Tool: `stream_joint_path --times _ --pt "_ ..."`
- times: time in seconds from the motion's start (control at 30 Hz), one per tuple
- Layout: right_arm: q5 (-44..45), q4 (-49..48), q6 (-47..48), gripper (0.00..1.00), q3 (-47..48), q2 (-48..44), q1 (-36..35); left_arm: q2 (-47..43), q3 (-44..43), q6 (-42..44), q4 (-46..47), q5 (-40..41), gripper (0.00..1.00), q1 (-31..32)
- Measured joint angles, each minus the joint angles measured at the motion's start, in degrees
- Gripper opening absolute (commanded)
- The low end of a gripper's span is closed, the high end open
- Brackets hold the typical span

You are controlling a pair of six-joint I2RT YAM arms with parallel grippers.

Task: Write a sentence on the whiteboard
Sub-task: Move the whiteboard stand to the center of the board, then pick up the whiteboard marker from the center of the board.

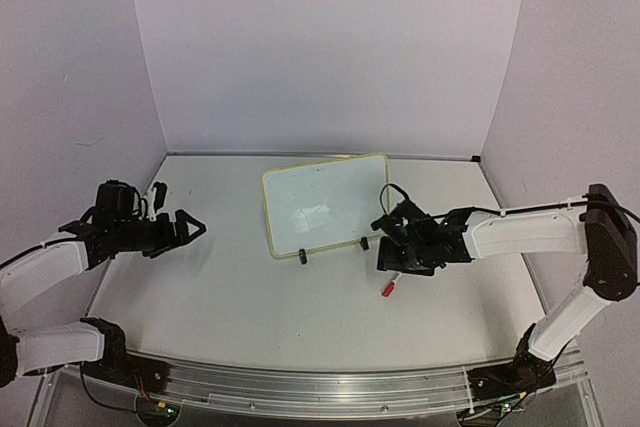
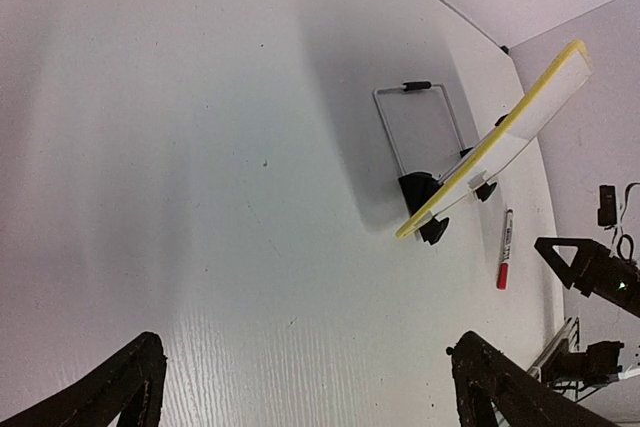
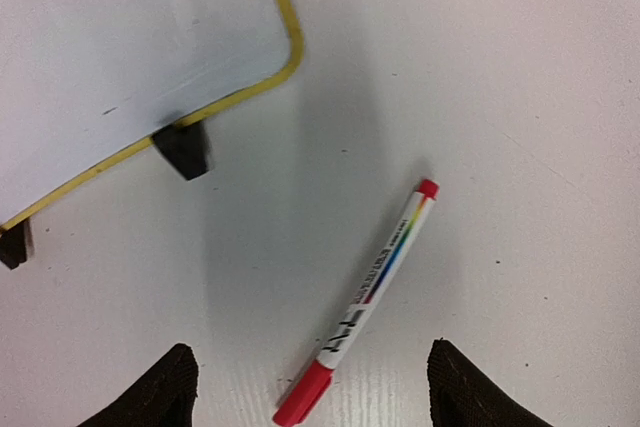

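Note:
The whiteboard (image 1: pixel 325 205) stands tilted on its stand mid-table, white with a pale yellow rim; the left wrist view shows the whiteboard (image 2: pixel 500 142) edge-on. The right wrist view shows a corner of the whiteboard (image 3: pixel 120 37) with one tiny dark mark. The sentence is not visible on it. A marker (image 3: pixel 370 292) with a red cap lies flat on the table in front of the board's right end, also visible as the marker (image 1: pixel 389 288) and the marker (image 2: pixel 504 250). My right gripper (image 3: pixel 310 397) hovers open over it, holding nothing. My left gripper (image 1: pixel 185 222) is open and empty far left.
The board's silver-grey wire stand (image 2: pixel 415 127) juts out behind it and black clip feet (image 3: pixel 183 150) hold its lower rim. White walls close the table's back and sides. A metal rail (image 1: pixel 320 387) runs along the near edge.

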State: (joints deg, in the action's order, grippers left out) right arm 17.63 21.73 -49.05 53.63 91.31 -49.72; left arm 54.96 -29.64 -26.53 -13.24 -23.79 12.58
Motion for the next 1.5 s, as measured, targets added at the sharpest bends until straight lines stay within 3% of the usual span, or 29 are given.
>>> stream_joint_path --times 0.33,0.63,1.03,1.5 --pt "-4.2 2.6 -5.6 0.64 1.4 3.3 4.0 1.7 5.9 -3.8 7.4 -0.1 1.00 1.0" --pt "-3.2 5.0 -7.2 0.41 9.9 13.5 4.2 2.7 5.9 -3.4 9.4 -0.1 0.99 1.0" --pt "0.8 10.0 -9.0 0.38 12.0 16.0 4.6 3.0 5.9 -1.7 9.2 0.0 0.99 1.2" --pt "0.8 11.5 -9.4 0.25 12.5 18.2 5.7 2.7 5.9 -1.3 8.8 0.1 0.99 1.4"
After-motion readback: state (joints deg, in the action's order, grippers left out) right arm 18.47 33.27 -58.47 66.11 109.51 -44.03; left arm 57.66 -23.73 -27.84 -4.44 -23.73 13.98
